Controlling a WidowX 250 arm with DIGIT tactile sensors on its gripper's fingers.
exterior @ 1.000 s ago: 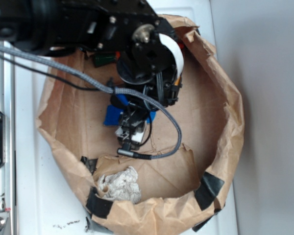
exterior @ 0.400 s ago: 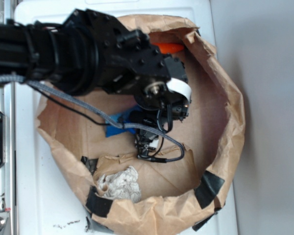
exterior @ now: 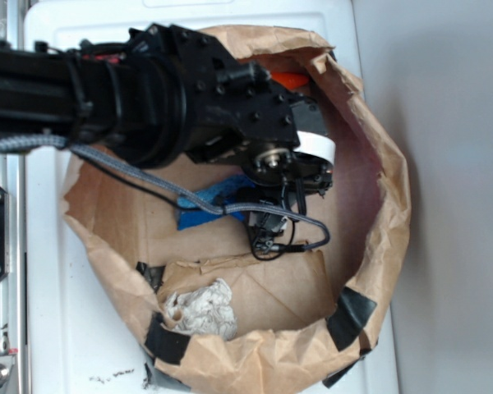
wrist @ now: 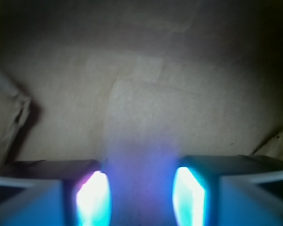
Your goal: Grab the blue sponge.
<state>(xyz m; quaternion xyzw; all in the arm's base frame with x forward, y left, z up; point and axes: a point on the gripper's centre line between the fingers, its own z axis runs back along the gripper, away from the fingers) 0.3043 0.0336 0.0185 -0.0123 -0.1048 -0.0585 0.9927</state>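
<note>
Exterior view: the white tabletop (exterior: 57, 328) carries a wide ring of crumpled brown paper (exterior: 378, 213), patched with black tape (exterior: 351, 316), and the black robot arm (exterior: 140, 90) reaches in from the left and covers much of it. Under the arm's wrist the blue sponge (exterior: 205, 203) lies flat on the paper floor, its right end hidden beneath the hand (exterior: 267, 230) and the grey braided cable (exterior: 131, 176) that crosses it. A whitish wad of cloth (exterior: 201, 310) sits near the lower rim, well apart from the sponge, and a sliver of the orange carrot (exterior: 289, 80) shows at the upper rim behind the arm.

In the wrist view the two fingers (wrist: 92, 197) stand apart with bare paper showing between them; nothing is gripped, and the sponge itself is not visible there, only a blue glow on the finger faces.

The main risk, as I judge it, is a miss: the hand appears to sit at or past the sponge's right end, so closing here may catch only a corner or nothing but paper. A thin, flat sponge could also slide or tip away if one finger touches first. Pressing down may snag the loose paper fold, and the cable could drag across the sponge and shift it.
</note>
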